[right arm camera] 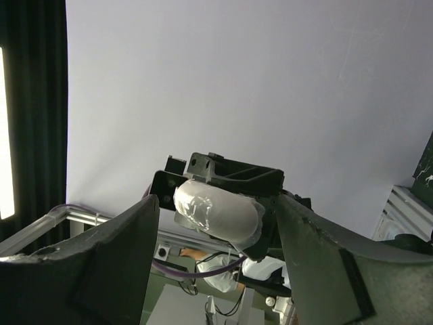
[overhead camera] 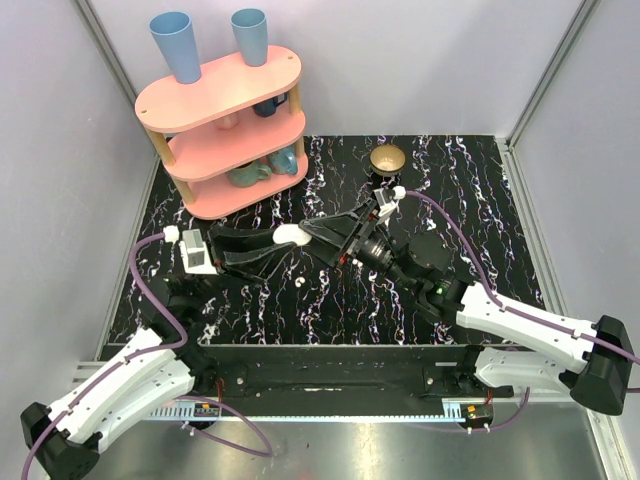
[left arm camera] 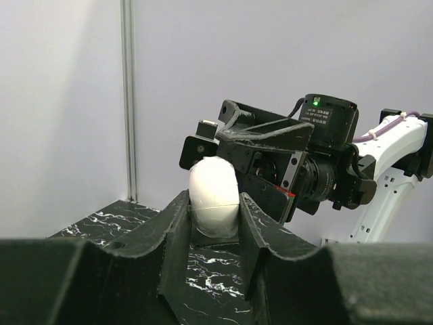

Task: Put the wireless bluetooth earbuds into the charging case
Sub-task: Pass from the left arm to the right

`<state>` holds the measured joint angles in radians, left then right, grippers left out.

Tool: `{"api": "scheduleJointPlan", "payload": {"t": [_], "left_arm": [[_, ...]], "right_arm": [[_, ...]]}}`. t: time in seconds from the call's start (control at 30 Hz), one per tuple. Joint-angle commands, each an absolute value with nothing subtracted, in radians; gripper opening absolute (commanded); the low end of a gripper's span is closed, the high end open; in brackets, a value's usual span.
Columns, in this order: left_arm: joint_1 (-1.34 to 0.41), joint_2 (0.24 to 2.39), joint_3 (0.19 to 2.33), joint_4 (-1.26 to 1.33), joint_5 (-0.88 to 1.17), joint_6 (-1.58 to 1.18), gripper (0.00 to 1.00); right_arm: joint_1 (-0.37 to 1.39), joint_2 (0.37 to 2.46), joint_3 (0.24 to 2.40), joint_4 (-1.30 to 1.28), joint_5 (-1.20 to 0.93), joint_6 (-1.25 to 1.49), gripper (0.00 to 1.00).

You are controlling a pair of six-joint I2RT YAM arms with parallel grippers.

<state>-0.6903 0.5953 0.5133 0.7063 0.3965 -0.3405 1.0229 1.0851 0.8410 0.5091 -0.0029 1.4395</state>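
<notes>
The charging case, a white glossy oval with its seam closed, is held above the middle of the table. My left gripper is shut on it; in the left wrist view the case sits pinched between the two black fingertips of that gripper. My right gripper faces it from the right, open. In the right wrist view the case lies between the spread fingers of the right gripper, with a gap on each side. A tiny white piece on the table may be an earbud.
A small gold bowl stands at the back of the black marbled table. A pink three-tier shelf with blue cups fills the back left corner. Grey walls close in the table's sides.
</notes>
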Motion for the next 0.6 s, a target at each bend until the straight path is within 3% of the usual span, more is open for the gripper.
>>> {"api": "scheduleJointPlan", "payload": {"t": [0.0,0.13,0.33,0.57], "left_arm": [[-0.698,0.612,0.518,0.761,0.405,-0.336,0.0],[-0.699,0.621,0.522,0.756,0.41,-0.336,0.0],[-0.704,0.623,0.522,0.747,0.413,-0.336,0.0],[-0.704,0.614,0.52,0.706,0.399,-0.319,0.0]], "right_arm": [[1.025,1.094,0.891,0.568,-0.047,1.465,0.77],[1.025,1.101,0.896,0.568,-0.061,1.47,0.72],[1.016,1.1,0.888,0.569,-0.069,1.477,0.54],[1.012,1.092,0.885,0.571,-0.081,1.48,0.51]]}}
